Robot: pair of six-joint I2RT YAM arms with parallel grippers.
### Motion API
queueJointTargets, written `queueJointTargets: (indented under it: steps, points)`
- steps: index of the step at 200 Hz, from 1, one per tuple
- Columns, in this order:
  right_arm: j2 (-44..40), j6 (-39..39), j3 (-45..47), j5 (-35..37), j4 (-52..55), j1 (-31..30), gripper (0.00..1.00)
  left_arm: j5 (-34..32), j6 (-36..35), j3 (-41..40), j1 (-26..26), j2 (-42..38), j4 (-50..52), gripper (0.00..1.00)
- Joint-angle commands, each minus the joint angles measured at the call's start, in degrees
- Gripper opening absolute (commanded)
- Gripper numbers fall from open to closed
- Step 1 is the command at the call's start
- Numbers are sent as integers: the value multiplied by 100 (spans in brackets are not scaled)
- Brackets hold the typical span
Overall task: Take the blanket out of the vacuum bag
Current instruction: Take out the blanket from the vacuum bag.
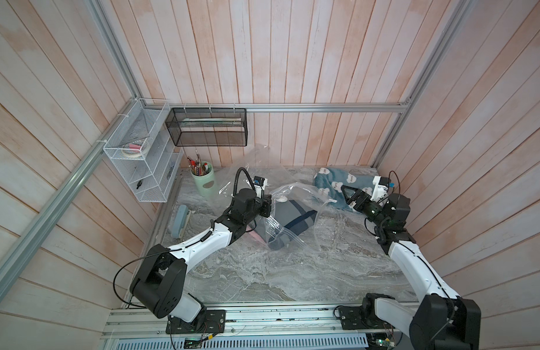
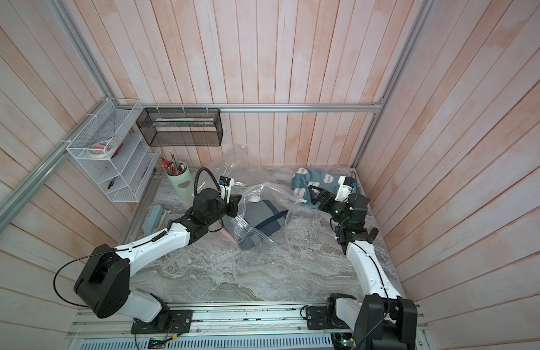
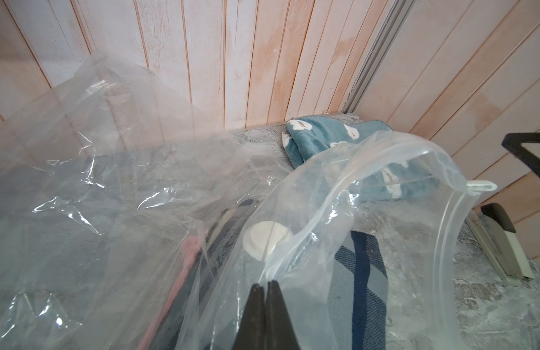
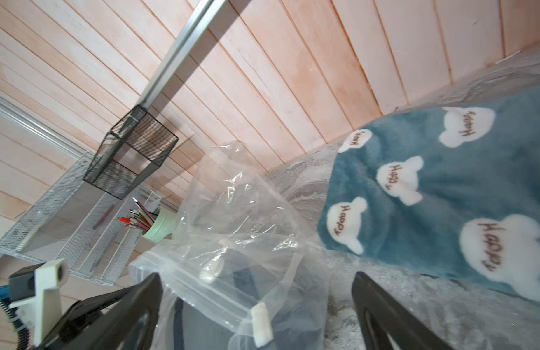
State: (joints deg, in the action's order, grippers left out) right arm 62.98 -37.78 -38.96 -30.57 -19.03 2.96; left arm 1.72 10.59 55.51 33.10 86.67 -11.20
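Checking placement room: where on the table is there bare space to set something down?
The near half of the table, between the arm bases and the vacuum bag, is bare. The far side is crowded: pen cup, stapler, loose plastic, cloud-print blanket.

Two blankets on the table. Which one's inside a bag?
The grey blanket with navy stripes: it sits inside the clear bag with the white valve. The blue blanket, cloud-printed, lies bare by the back wall.
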Motion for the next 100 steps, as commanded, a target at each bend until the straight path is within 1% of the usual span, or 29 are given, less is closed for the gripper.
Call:
queueJointTargets:
  steps: [1,10,22,69,100]
  points:
    - [-264,-230,101,56,-196,-328,98,126,48,107,-23,37,-252,0]
    - [-369,-238,122,193,-140,-503,98,147,48,93,-29,60,-282,0]
    - [-510,-295,182,350,-117,-700,95,161,39,97,-23,92,-318,0]
    - [-911,-806,551,467,-365,-1096,90,200,-73,324,-23,310,-372,0]
    - [-971,-1133,743,547,-656,-1384,86,180,-201,536,-62,511,-409,0]
